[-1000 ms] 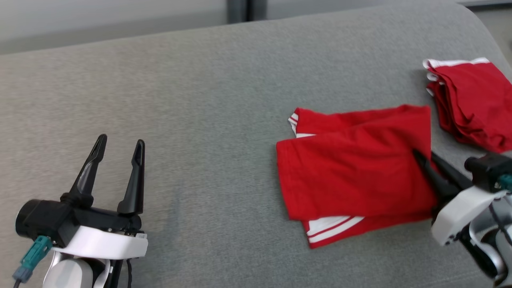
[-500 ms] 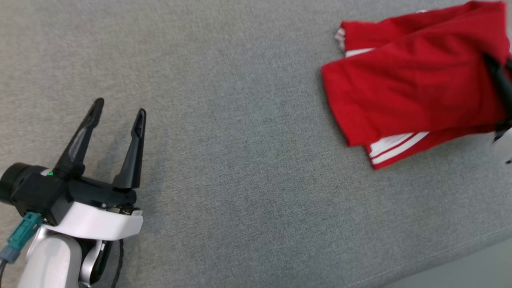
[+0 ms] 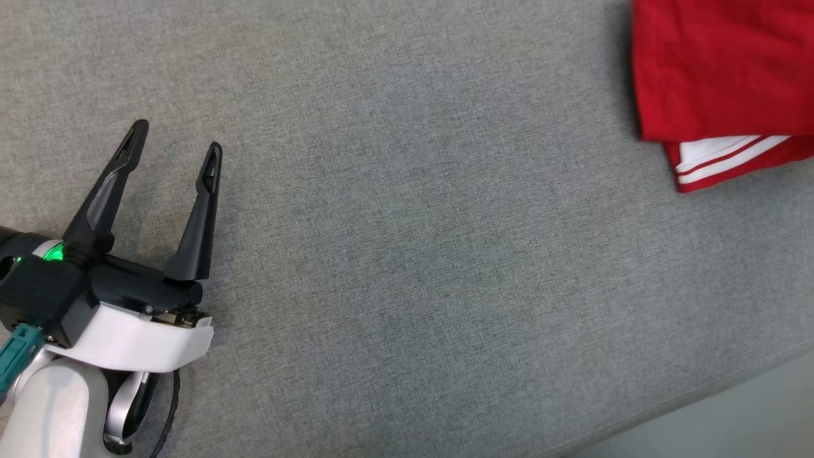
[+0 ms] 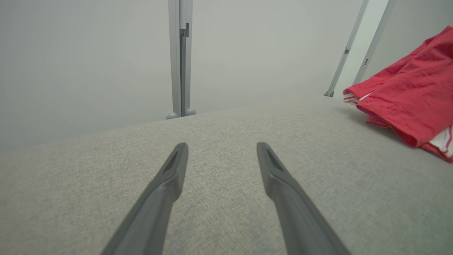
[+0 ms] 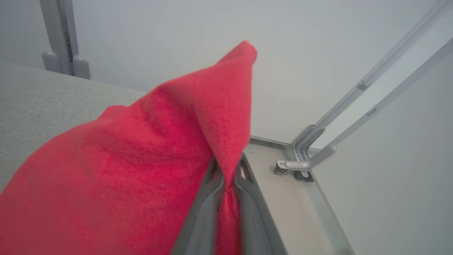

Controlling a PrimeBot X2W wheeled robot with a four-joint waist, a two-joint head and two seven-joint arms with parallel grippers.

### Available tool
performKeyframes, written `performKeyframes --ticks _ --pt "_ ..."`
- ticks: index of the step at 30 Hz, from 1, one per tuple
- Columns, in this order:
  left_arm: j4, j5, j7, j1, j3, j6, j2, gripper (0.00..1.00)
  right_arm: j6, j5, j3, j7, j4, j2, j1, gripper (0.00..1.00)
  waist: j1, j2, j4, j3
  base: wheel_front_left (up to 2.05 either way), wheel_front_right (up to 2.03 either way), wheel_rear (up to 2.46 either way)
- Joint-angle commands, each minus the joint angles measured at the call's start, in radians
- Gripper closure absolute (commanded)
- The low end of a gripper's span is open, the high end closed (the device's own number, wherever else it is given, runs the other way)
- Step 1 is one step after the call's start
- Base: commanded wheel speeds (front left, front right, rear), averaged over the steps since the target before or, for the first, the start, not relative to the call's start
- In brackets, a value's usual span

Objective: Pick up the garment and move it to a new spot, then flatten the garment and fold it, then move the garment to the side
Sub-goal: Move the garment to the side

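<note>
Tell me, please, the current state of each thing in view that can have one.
Left gripper, open and empty, over the grey fabric surface.
Right gripper, shut on the garment.
Garment, folded, one edge pinched and raised, its lower part on the surface.
Green light on the left gripper's body, lit.

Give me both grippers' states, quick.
Left gripper: open, holding nothing.
Right gripper: closed on the garment.
</note>
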Motion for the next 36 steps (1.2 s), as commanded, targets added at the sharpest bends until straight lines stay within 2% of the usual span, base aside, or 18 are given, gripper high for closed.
performKeyframes --ticks 1,5,6,7,8,9,10,11,16,23,29,36 --pt "-0.008 0.005 0.004 -0.021 -0.001 0.000 0.008 0.00 0.000 -0.025 -0.013 -0.030 0.029 -0.001 -0.032 1.00 0.0000 0.0000 0.002 0.014 0.00 0.00 0.00" --pt "-0.019 0.006 0.011 -0.030 -0.003 0.000 0.016 0.00 0.000 -0.081 -0.038 -0.065 0.112 0.025 -0.080 1.00 0.0000 0.0000 0.007 0.044 0.00 0.00 0.00" --pt "-0.020 0.006 0.010 -0.032 -0.003 0.000 0.018 0.00 -0.001 -0.090 -0.044 -0.076 0.132 0.028 -0.094 0.96 0.0000 0.0000 0.008 0.051 0.00 0.00 0.00" --pt "-0.020 0.005 0.012 -0.035 -0.002 0.001 0.020 0.00 -0.001 -0.099 -0.055 -0.090 0.152 0.036 -0.106 0.83 0.0000 0.0000 0.009 0.057 0.00 0.00 0.00" --pt "-0.020 0.005 0.012 -0.035 -0.002 0.001 0.020 0.00 -0.001 -0.099 -0.055 -0.090 0.152 0.036 -0.106 0.83 0.0000 0.0000 0.009 0.057 0.00 0.00 0.00" --pt "-0.020 0.005 0.012 -0.038 -0.002 0.001 0.021 0.00 -0.001 -0.117 -0.063 -0.102 0.171 0.040 -0.116 0.63 0.0000 0.0000 0.011 0.064 0.00 0.00 0.00" --pt "-0.020 0.004 0.011 -0.041 -0.002 0.001 0.022 0.00 -0.001 -0.125 -0.071 -0.115 0.191 0.053 -0.124 0.51 0.0000 0.0000 0.013 0.069 0.00 0.00 0.00" --pt "-0.020 0.003 0.011 -0.042 -0.002 0.001 0.023 0.00 0.000 -0.131 -0.077 -0.125 0.213 0.061 -0.134 0.00 0.0000 0.0000 0.015 0.074 0.00 0.00 0.00" --pt "-0.014 -0.001 0.010 -0.042 -0.001 0.007 0.028 0.00 0.000 -0.166 -0.133 -0.176 0.301 0.104 -0.163 0.00 0.0000 0.0000 0.019 0.085 0.00 0.00 0.00" --pt "0.010 -0.012 -0.005 -0.032 -0.003 0.011 0.020 0.00 0.000 -0.139 -0.188 -0.212 0.294 0.184 -0.109 0.00 0.0000 0.0000 0.025 0.050 0.00 0.00 0.00" --pt "0.042 -0.032 -0.033 -0.010 -0.001 0.025 -0.001 0.00 0.000 -0.113 -0.234 -0.217 0.168 0.289 -0.002 0.00 0.0000 0.0000 0.037 -0.025 0.00 0.00 0.00" --pt "0.093 -0.062 -0.071 0.031 -0.002 0.042 -0.037 0.00 0.000 -0.148 -0.214 -0.217 -0.008 0.428 0.169 0.00 0.0000 0.0000 0.068 -0.121 0.00 0.00 0.00"
